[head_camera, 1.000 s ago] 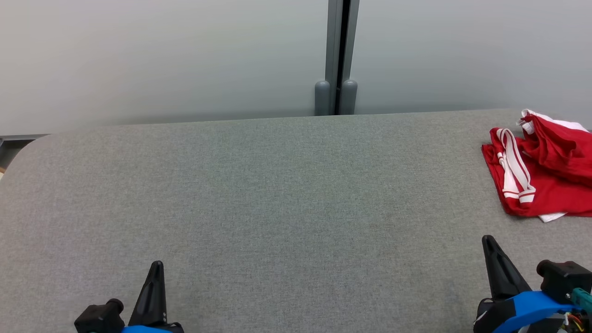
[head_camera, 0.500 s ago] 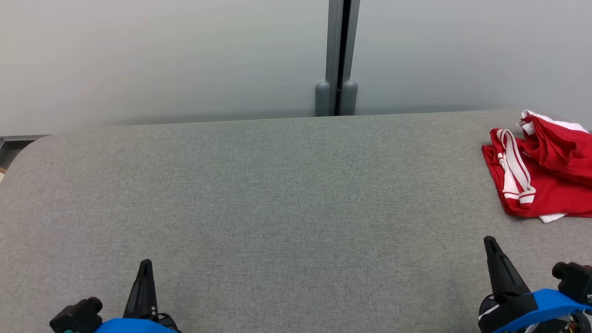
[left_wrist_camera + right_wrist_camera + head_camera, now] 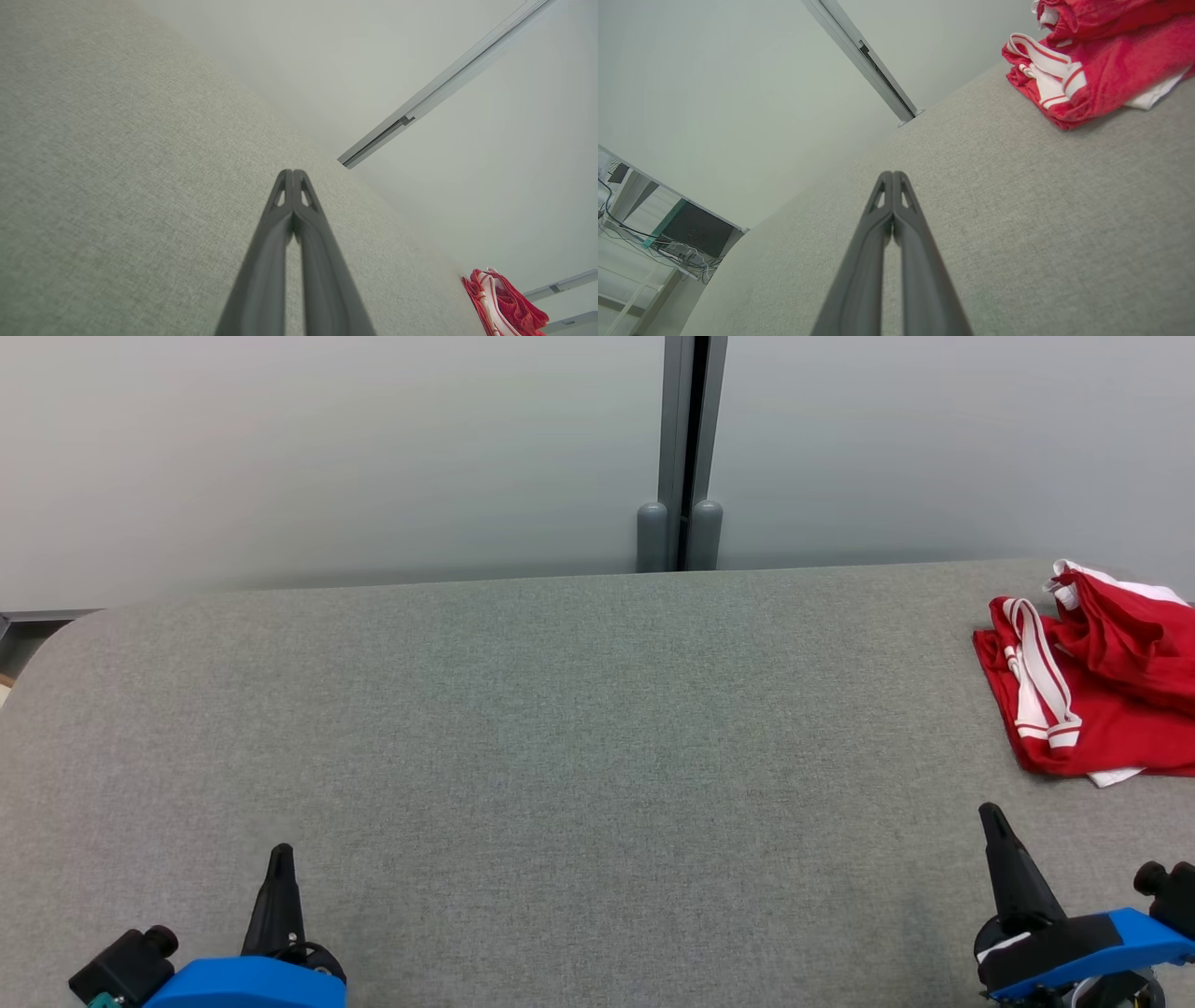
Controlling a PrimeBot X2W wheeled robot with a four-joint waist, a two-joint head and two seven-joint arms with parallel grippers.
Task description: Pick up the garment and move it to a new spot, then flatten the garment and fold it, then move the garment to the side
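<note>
lying on grey table (image 3: 560, 709), red garment (image 3: 1102, 691), left fingers (image 3: 277, 901), right fingers (image 3: 1013, 882) closed

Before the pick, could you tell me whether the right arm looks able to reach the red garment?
Probably yes: bare grey surface lies between the shut right pincer and the garment.

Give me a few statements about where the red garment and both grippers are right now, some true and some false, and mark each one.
1. The red garment with white stripes lies on the robot's right side of the grey fabric-covered table. True.
2. The right gripper grips the garment. False: it is shut on nothing and stands apart from the garment, nearer the robot.
3. The left gripper is shut, fingers pressed together. True.
4. The garment is spread out flat. False: it lies bunched in rumpled folds.
</note>
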